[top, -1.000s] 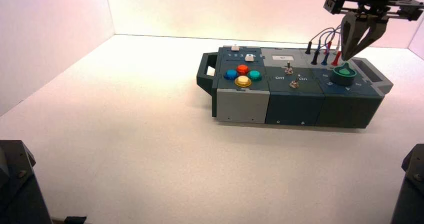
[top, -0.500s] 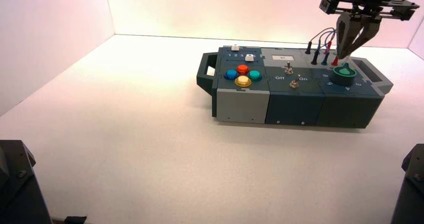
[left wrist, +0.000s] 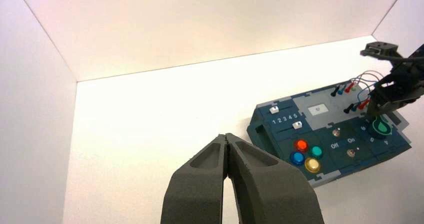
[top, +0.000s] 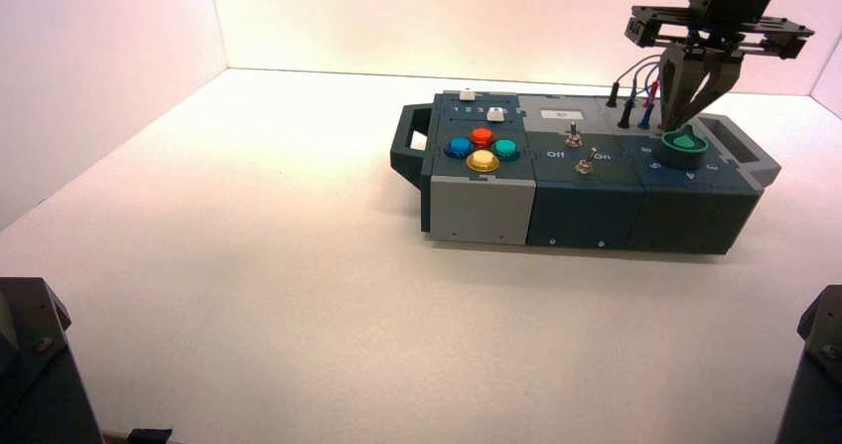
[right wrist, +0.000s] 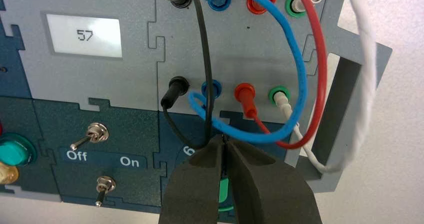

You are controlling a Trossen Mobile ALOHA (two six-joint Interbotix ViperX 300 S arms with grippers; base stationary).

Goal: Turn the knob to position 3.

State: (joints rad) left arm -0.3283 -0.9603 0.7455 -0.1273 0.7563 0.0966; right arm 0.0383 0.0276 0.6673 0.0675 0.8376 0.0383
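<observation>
The green teardrop-shaped knob [top: 684, 143] is sitting on its dark round base at the right end of the box [top: 586, 201], on the dark teal panel nearest the right carrying handle [top: 736, 146]. The box is a long body of flat, jigsaw-jointed plastic plates — grey at the back and on the front left block, dark teal elsewhere — lying on the smooth white desk [top: 298, 295].

The right gripper [top: 692, 121] is hanging point-down directly over the knob, its two matte black, wedge-shaped fingers pressed together at the tips and grasping nothing. In the right wrist view the clenched right gripper [right wrist: 227, 143] is covering most of the knob, so only a sliver of green [right wrist: 223, 190] is showing between the fingers; the knob's pointed end and its setting cannot be told.

Just behind the gripper, glossy wires — black [right wrist: 200, 43], blue [right wrist: 295, 63], red [right wrist: 320, 58] and white [right wrist: 367, 68] — are looping between two rows of round sockets, crowding the space beside the fingers. Further left are two small metal toggle switches [right wrist: 90, 135] above and below the lettering "Off" and "On", a small white display reading 57 [right wrist: 85, 34], and four domed push-buttons [top: 482, 150] in red, blue, green and yellow.

The left gripper [left wrist: 227, 139] is waiting well away from the box, its fingers closed and empty.
</observation>
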